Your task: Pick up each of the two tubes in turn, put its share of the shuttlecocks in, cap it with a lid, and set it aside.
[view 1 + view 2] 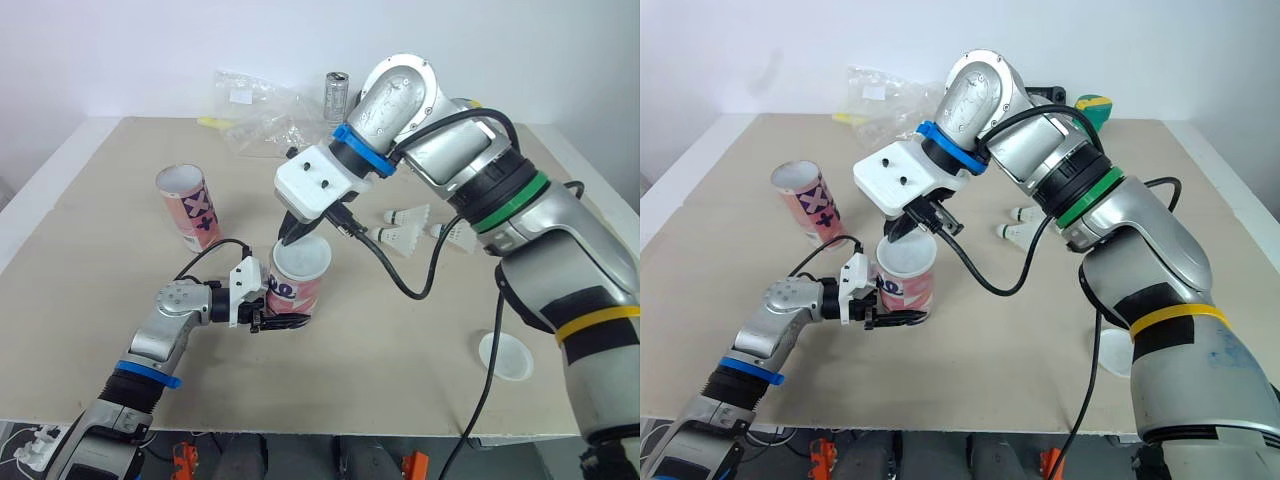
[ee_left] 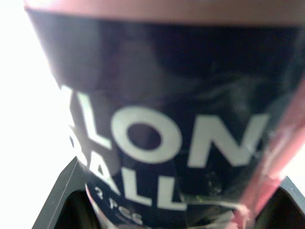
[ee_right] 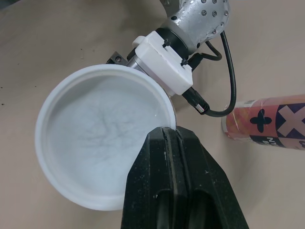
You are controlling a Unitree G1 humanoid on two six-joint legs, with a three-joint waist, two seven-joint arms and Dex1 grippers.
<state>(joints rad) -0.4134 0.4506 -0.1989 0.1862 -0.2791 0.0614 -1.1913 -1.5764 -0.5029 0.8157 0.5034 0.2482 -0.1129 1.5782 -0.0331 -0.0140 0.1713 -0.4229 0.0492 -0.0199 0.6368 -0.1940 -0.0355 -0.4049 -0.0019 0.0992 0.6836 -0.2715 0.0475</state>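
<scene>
Centre frame: L gripper (image 1: pixel 280 318) clamps the base of a pink tube (image 1: pixel 292 292), holding it upright on the tan table (image 1: pixel 100 270). The L wrist view shows the tube's dark label between its two fingers. A white lid (image 1: pixel 302 258) sits on the tube's mouth. R gripper (image 1: pixel 293 233) reaches down from above, fingers narrow and pinched on the lid's rim, as the R wrist view shows. A second tube (image 1: pixel 192 212), open-topped, stands at centre left, apart from the first. Three shuttlecocks (image 1: pixel 398 237) lie right of centre. A spare lid (image 1: pixel 505 355) rests lower right, near the table's front edge. Top of frame: a drinks can (image 1: pixel 336 95) beside a clear plastic bag (image 1: pixel 262 112).
</scene>
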